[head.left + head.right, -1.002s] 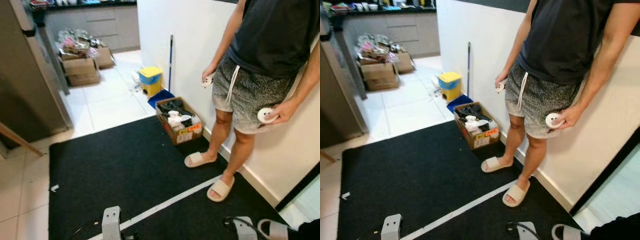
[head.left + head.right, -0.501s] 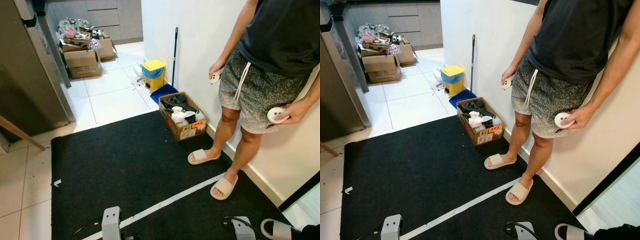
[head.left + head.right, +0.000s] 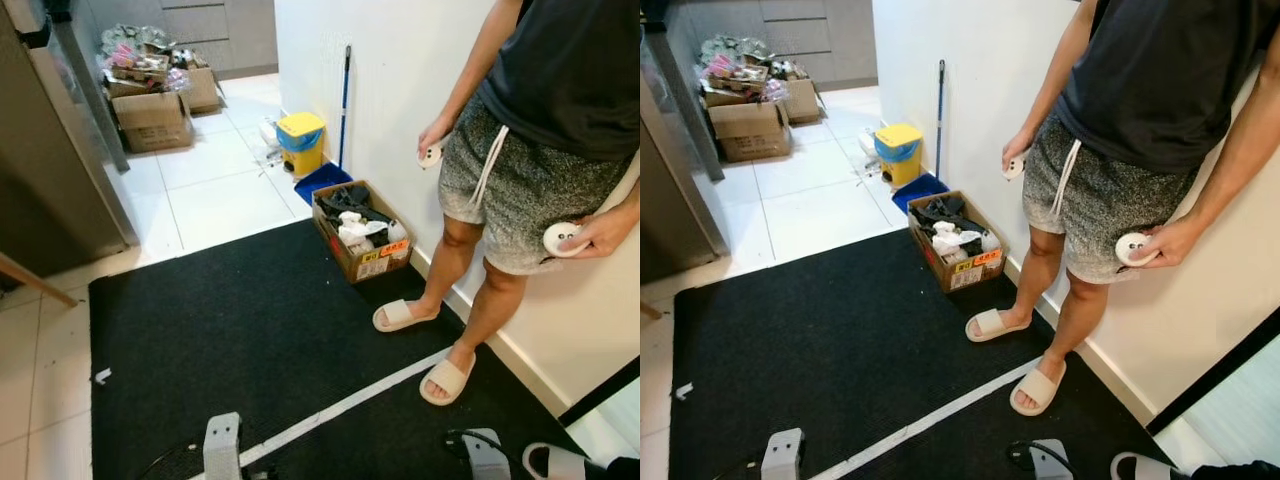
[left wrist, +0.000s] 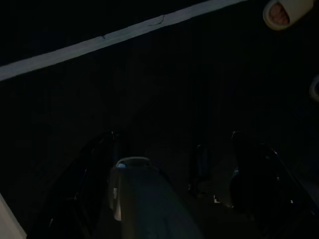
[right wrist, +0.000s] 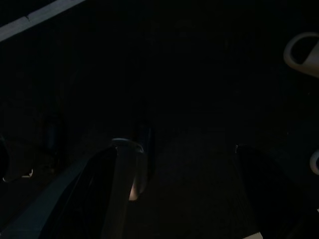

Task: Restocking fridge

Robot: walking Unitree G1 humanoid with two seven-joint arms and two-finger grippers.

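A black mat (image 3: 230, 340) covers the floor here, crossed by a white stripe (image 3: 340, 405). At its far edge, against the white wall, sits an open box (image 3: 360, 240) stuffed with white plastic bags and dark cloth. Beyond the box stand a yellow bin (image 3: 300, 140) and a blue-handled broom (image 3: 343, 105) leaning on the wall. A person (image 3: 540, 150) in grey shorts and slippers stands on the mat beside the box, a white controller (image 3: 560, 238) in each hand. The fridge (image 3: 50, 150), grey and tall, rises off the mat's far left corner, its door edge toward us; more cartons (image 3: 150, 105) are piled past it on the tiles.

Since a second ago the whole view has shifted: the cartons and the bin lie a little differently in the picture, though nothing seems to have shifted on the floor itself.

Both arms hang low over the mat. In the dark wrist views the left gripper (image 4: 169, 164) and right gripper (image 5: 184, 164) each show two black fingers spread apart, holding nothing.
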